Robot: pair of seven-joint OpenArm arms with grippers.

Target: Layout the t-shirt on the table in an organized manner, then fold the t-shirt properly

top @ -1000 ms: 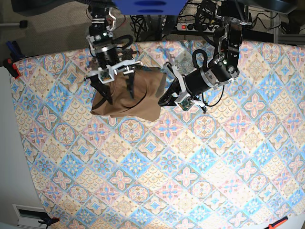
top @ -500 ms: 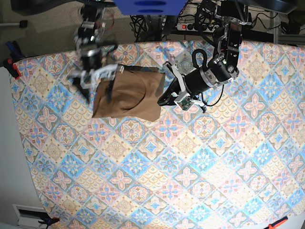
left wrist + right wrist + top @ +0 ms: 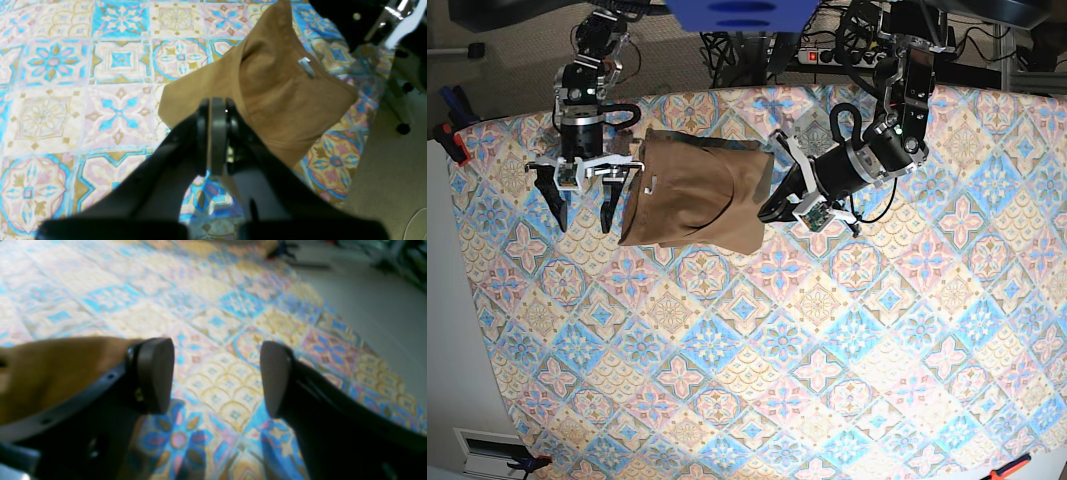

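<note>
Folded, the t-shirt (image 3: pixel 695 195) lies between the spread right end effector (image 3: pixel 582 212) and closed left end effector (image 3: pixel 767 213).

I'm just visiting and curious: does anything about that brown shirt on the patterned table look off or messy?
Slightly. The t-shirt lies as a compact folded bundle near the far edge of the table, but its outline is uneven: one corner pokes out in the left wrist view and a curved crease crosses it. A small white tag shows on top. Nothing looks spilled or damaged.

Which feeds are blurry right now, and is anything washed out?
Right wrist view: soft throughout, the table smeared, the t-shirt fuzzy beside the open right claw. Left wrist view: sharp cloth, the near left claw defocused. Base view: crisp, evenly lit, no glare.
</note>
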